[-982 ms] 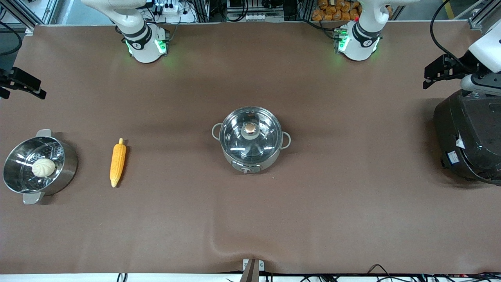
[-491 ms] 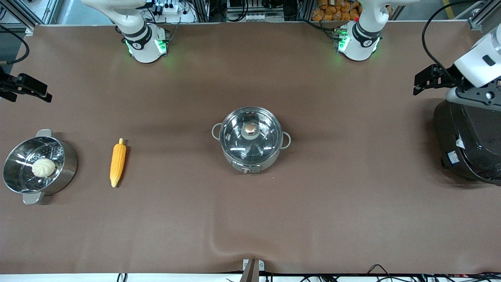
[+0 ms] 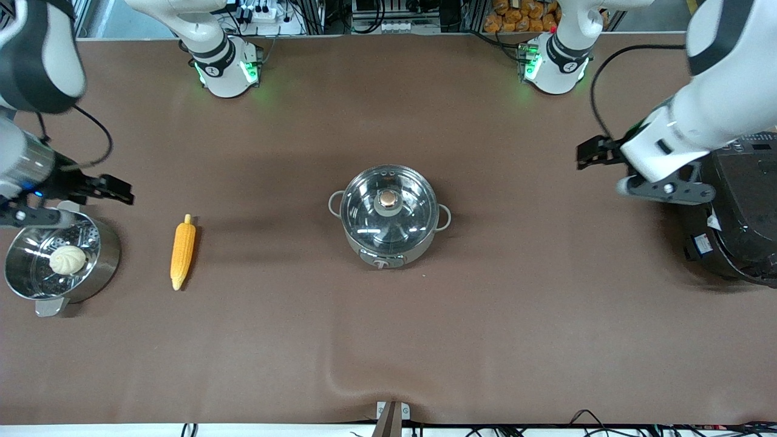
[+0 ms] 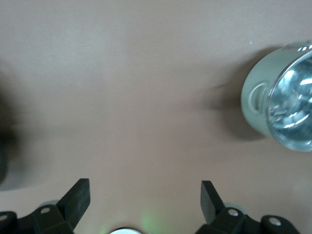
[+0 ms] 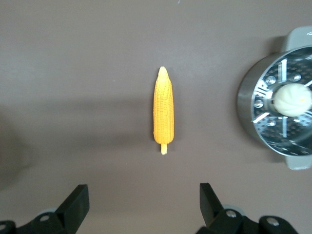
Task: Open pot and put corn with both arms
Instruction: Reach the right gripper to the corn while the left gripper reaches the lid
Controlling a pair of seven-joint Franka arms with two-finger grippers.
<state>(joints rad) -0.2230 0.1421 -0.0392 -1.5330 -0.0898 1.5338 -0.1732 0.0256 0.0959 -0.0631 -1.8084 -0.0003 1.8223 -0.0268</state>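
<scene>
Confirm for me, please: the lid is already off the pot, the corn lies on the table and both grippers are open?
Not quite: the front view shows the glass lid still on the pot. The corn does lie on the table, and the left gripper and right gripper are open.

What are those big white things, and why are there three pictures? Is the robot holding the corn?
The white things are two robot arms, bolted along one edge of a brown table. The big picture comes from a high camera facing them. The two small pictures come from cameras on the arms' wrists, looking down past their black fingers.

In the middle stands a shiny pot with its glass lid on. The corn lies nearer the right arm's end, beside a steel steamer pot with a white bun inside. A big black rice cooker sits at the left arm's end.

Nothing is held. The right gripper is open by the steamer pot. The left gripper is open over bare table.
</scene>
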